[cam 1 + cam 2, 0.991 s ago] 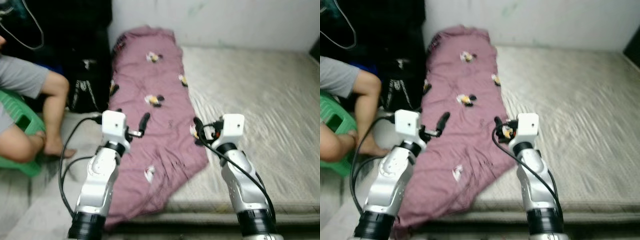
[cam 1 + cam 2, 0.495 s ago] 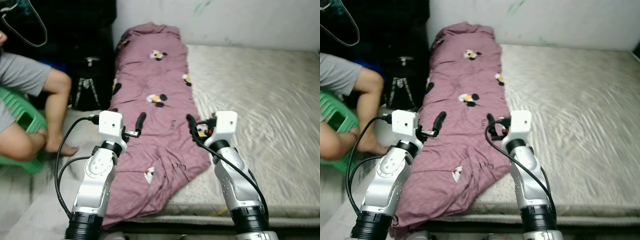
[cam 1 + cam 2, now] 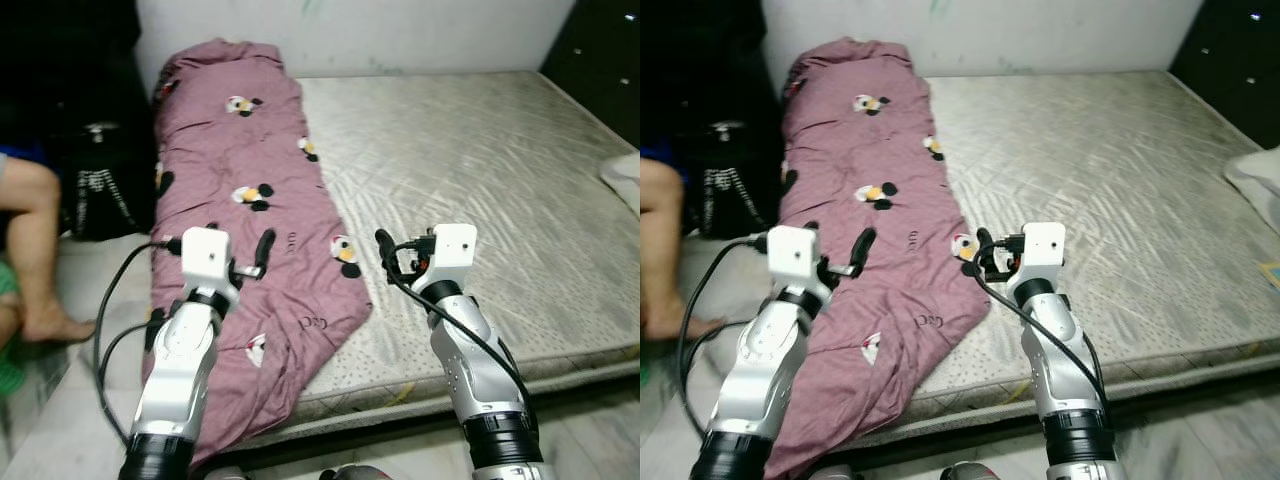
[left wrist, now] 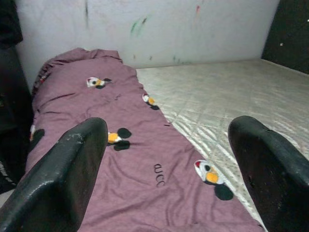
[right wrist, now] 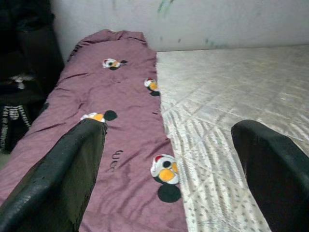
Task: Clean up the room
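Observation:
A mauve blanket (image 3: 240, 170) printed with small cartoon faces lies lengthwise along the left side of a bare grey mattress (image 3: 480, 170). Its near end spills over the mattress's front edge toward the floor. My left gripper (image 3: 262, 245) is held up over the blanket's near part, open and empty. My right gripper (image 3: 383, 245) hovers at the blanket's right border, also open with nothing in it. Between the left gripper (image 4: 166, 128) fingers the left wrist view looks along the blanket (image 4: 120, 159). The right gripper (image 5: 169, 128) frames the blanket's border (image 5: 145, 145) and the mattress (image 5: 231, 96).
A person sits at the far left, with a bare leg (image 3: 35, 250) on the floor. A black bag (image 3: 95, 185) stands beside the bed. A white cloth (image 3: 625, 175) lies at the mattress's right edge, with dark furniture (image 3: 600, 50) behind it. A wall backs the bed.
The camera has swung to the right: the person has slid toward the left edge, and the bed's right side and dark furniture have come into view. Both arms keep their raised pose.

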Tool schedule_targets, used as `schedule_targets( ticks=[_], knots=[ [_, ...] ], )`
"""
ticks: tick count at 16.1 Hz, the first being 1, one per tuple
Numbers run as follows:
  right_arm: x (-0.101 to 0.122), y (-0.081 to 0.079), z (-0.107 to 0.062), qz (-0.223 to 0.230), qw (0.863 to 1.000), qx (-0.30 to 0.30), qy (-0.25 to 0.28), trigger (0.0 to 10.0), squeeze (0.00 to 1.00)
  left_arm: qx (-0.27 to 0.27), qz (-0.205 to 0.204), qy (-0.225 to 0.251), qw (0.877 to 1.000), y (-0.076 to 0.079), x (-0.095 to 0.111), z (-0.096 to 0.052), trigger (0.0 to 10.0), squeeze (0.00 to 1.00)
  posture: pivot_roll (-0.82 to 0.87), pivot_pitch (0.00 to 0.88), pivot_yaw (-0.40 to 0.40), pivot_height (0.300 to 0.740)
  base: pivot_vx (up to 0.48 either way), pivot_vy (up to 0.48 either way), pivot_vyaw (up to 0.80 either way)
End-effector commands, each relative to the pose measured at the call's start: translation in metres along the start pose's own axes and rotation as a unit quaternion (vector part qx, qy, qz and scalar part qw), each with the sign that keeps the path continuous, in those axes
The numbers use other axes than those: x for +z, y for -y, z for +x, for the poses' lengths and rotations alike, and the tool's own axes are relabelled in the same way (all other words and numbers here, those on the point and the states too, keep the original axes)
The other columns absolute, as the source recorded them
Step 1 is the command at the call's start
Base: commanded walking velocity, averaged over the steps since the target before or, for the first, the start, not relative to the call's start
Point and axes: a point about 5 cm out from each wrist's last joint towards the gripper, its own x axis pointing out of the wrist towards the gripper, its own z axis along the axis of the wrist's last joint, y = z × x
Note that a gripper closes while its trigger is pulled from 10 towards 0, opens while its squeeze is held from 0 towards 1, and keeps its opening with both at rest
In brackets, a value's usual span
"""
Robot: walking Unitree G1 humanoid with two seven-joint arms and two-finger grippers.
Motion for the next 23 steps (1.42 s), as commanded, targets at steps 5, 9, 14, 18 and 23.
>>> schedule_targets(
  ticks=[5,9,14,18,23],
  knots=[
    [0.01,0.018,-0.006,-0.009,0.999,-0.039,0.021,10.0,0.0,0.075,0.04,0.007,0.996,-0.029,0.002,-0.02,10.0,0.0,0.0,0.038,-0.064,0.74,0.0,0.0,-0.48],
    [0.009,0.038,-0.024,-0.032,0.993,-0.108,0.025,10.0,0.0,0.123,0.048,-0.015,0.991,-0.052,-0.004,-0.041,10.0,0.0,0.0,0.048,-0.072,0.74,0.0,0.0,0.0],
    [0.004,0.045,-0.028,-0.024,0.991,-0.135,0.003,10.0,0.0,0.07,0.06,-0.027,0.995,-0.045,-0.005,-0.045,10.0,0.0,0.01,0.059,-0.093,0.74,0.0,0.0,-0.48],
    [0.003,0.042,-0.03,-0.031,0.991,-0.134,0.001,10.0,0.0,0.047,0.059,-0.027,0.997,-0.038,0.0,-0.033,10.0,0.0,0.0,0.066,-0.092,0.74,0.0,0.0,-0.8],
    [0.004,0.041,-0.036,-0.039,0.99,-0.132,0.006,10.0,0.0,0.099,0.04,0.001,0.994,-0.031,0.004,-0.036,10.0,0.0,-0.02,0.059,-0.078,0.74,0.0,0.0,-0.43]
  ],
)
